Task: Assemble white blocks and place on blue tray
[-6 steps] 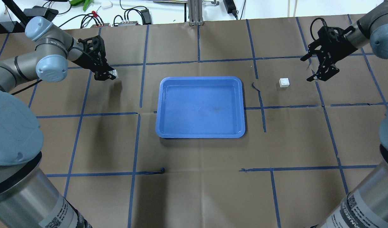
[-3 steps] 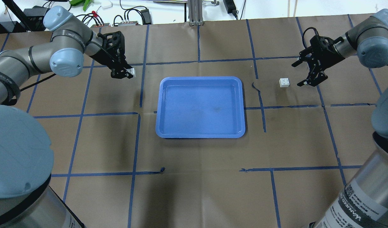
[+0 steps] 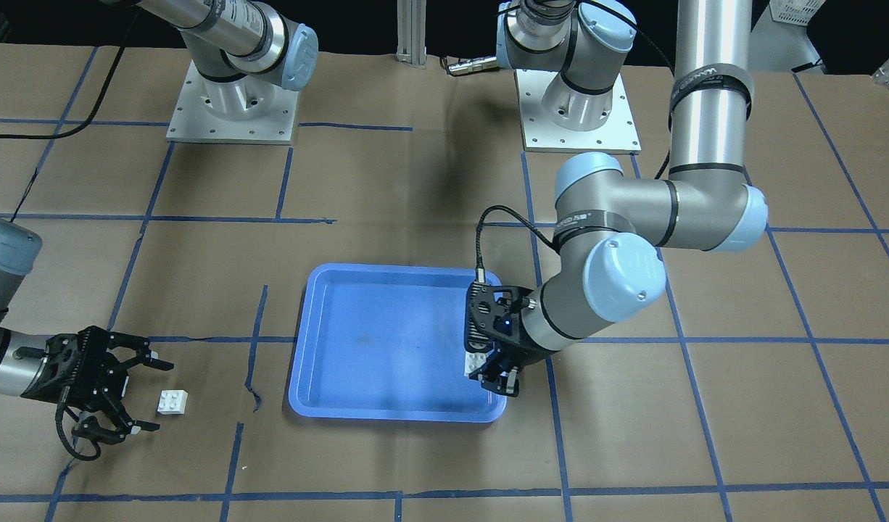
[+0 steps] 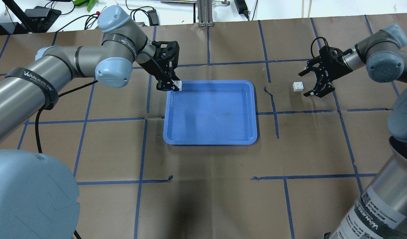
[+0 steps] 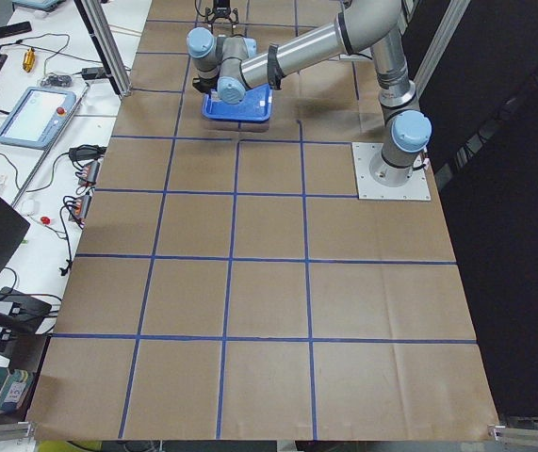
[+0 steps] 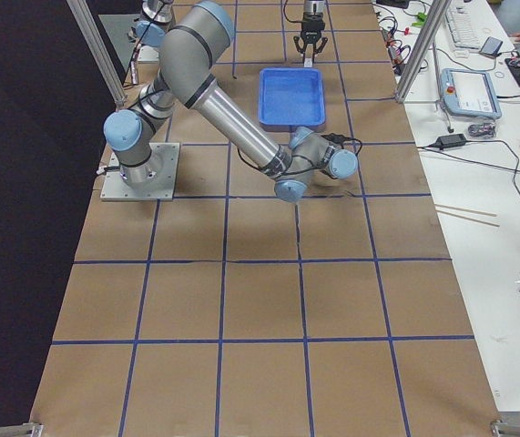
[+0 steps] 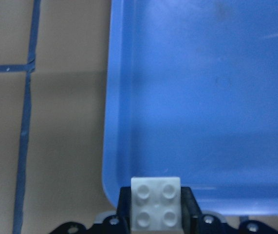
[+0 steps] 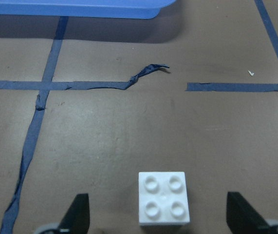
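Note:
My left gripper [image 4: 172, 87] is shut on one white block [image 4: 178, 85], studs facing the wrist camera [image 7: 157, 202]. It holds the block over the far left corner of the blue tray [image 4: 210, 141]; the front-facing view shows the block [image 3: 476, 362] just inside the tray's rim [image 3: 394, 415]. The second white block [image 4: 298, 86] sits studs up on the table right of the tray. My right gripper [image 4: 304, 84] is open, its fingers [image 8: 78, 217] on either side of this block [image 8: 163, 197] without touching it.
Brown paper with a blue tape grid covers the table. A torn tape strip [image 4: 269, 91] lies between the tray and the right block. Cables and electronics [image 4: 137, 16] line the far edge. The arm bases [image 3: 230, 109] stand at the robot's side.
My left arm has carried its white block rightward from the table's left part to the tray's far left corner. My right gripper, still open, has moved left up to the second block.

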Tool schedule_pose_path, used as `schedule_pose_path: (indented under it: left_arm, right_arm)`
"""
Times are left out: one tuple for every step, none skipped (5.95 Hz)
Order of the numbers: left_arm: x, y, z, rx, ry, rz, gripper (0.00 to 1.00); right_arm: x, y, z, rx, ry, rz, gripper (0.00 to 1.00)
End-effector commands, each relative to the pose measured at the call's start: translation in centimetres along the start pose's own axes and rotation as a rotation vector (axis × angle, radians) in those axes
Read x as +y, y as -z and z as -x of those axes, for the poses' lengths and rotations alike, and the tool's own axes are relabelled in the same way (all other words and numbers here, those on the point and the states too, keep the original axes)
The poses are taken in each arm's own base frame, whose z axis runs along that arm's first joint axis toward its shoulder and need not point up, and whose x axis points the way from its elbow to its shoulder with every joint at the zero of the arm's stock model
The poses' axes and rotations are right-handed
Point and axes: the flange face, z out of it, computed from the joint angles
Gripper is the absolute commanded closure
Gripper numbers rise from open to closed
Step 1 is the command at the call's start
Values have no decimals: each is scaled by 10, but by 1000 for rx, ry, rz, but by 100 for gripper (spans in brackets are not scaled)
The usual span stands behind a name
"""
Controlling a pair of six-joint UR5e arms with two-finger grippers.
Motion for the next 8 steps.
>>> schedule_pose_path:
  left_arm:
    - [-35,-40,-27,40,41,17,100]
    - [-61,-54,-43,31,21,32,100]
    - [-58,-65,-55,18,16,29,100]
    - [-53,-79,-58,2,40,28,100]
    - [-54,-84,-61,8,78,31,100]
    - [-51,-90,-60,7,83,35,100]
    - [-53,-88,-60,2,87,34,100]
    - [-64,-90,-63,-3,118,31,100]
  right_arm:
    - [1,-7,4,11,5,-8,1]
    - [3,-9,4,6,4,-5,1]
    - [3,-9,4,4,4,-1,2]
    - [3,-9,4,3,2,0,13]
    - [4,-10,5,-1,-1,1,24]
    - [4,-9,5,-1,-2,5,37]
    - [6,-7,5,-3,0,19,51]
    - [6,-7,5,-5,1,27,62]
